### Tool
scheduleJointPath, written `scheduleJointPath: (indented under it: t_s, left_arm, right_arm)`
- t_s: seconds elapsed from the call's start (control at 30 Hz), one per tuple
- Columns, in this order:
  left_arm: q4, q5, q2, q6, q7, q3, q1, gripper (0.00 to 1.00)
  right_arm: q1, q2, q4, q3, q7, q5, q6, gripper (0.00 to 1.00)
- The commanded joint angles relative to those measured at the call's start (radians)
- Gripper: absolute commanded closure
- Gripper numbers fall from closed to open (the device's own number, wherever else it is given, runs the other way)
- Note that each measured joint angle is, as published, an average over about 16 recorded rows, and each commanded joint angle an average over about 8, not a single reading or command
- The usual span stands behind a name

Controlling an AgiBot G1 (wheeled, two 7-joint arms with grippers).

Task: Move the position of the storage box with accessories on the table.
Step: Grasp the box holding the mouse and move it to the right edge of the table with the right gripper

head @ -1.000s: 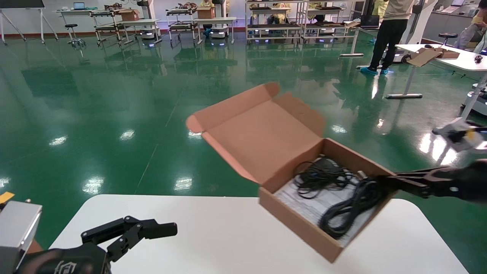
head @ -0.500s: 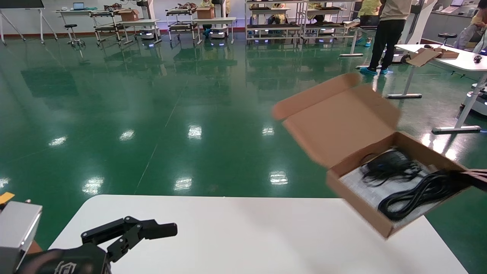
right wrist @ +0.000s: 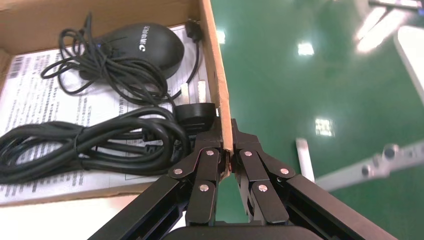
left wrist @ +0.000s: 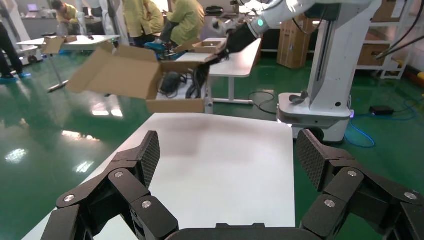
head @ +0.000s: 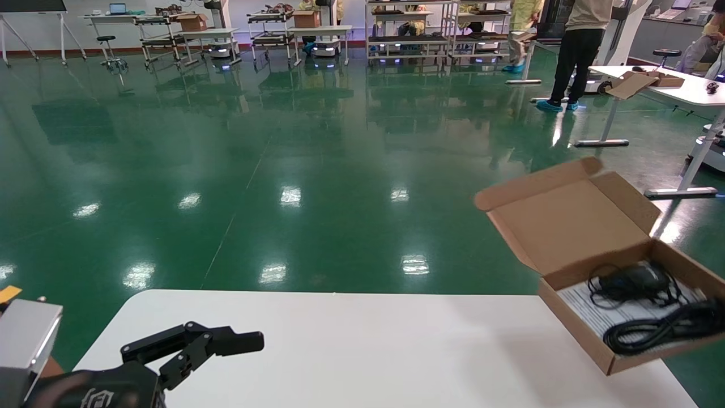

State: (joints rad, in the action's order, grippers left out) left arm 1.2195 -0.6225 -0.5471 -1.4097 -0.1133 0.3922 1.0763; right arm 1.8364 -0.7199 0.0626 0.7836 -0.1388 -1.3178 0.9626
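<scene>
The storage box [head: 572, 226] is a flat brown cardboard mailer with its lid open. It hangs at the table's [head: 368, 351] far right corner, partly past the edge. Inside lie a coiled black power cable [head: 657, 334], a black mouse [head: 631, 279] with thin cord, and a white printed sheet [head: 606, 311]. My right gripper [right wrist: 226, 135] is shut on the box's side wall [right wrist: 212, 65], next to the cable [right wrist: 85, 145] and mouse [right wrist: 140, 47]; it is out of the head view. My left gripper [head: 226, 343] is open and empty over the near left corner.
Green floor lies beyond the table's far and right edges. A white desk [head: 679, 90] with another cardboard box stands at the far right, with people near it. Another robot's white base [left wrist: 320, 107] stands beyond the table in the left wrist view.
The box has swung from the table's middle right out to the far right corner and dropped lower. The right arm has left the head view. The left arm has not moved.
</scene>
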Motion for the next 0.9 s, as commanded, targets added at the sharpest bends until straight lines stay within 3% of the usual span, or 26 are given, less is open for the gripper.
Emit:
scheduleJointPath:
  t_s: [0.03, 0.47, 0.9]
  left_arm:
    - [0.0, 0.0, 0.0, 0.0, 0.0, 0.0, 0.0, 0.0]
    - [0.0, 0.0, 0.0, 0.0, 0.0, 0.0, 0.0, 0.0]
    - [0.0, 0.0, 0.0, 0.0, 0.0, 0.0, 0.0, 0.0]
  right_arm:
    - [-0.028, 0.002, 0.005, -0.006, 0.002, 0.008, -0.021, 1.0]
    - [-0.234, -0.011, -0.005, -0.079, 0.025, 0.107, -0.108, 1.0]
    - [-0.373, -0.078, -0.042, -0.15, 0.074, 0.209, -0.212, 1.0]
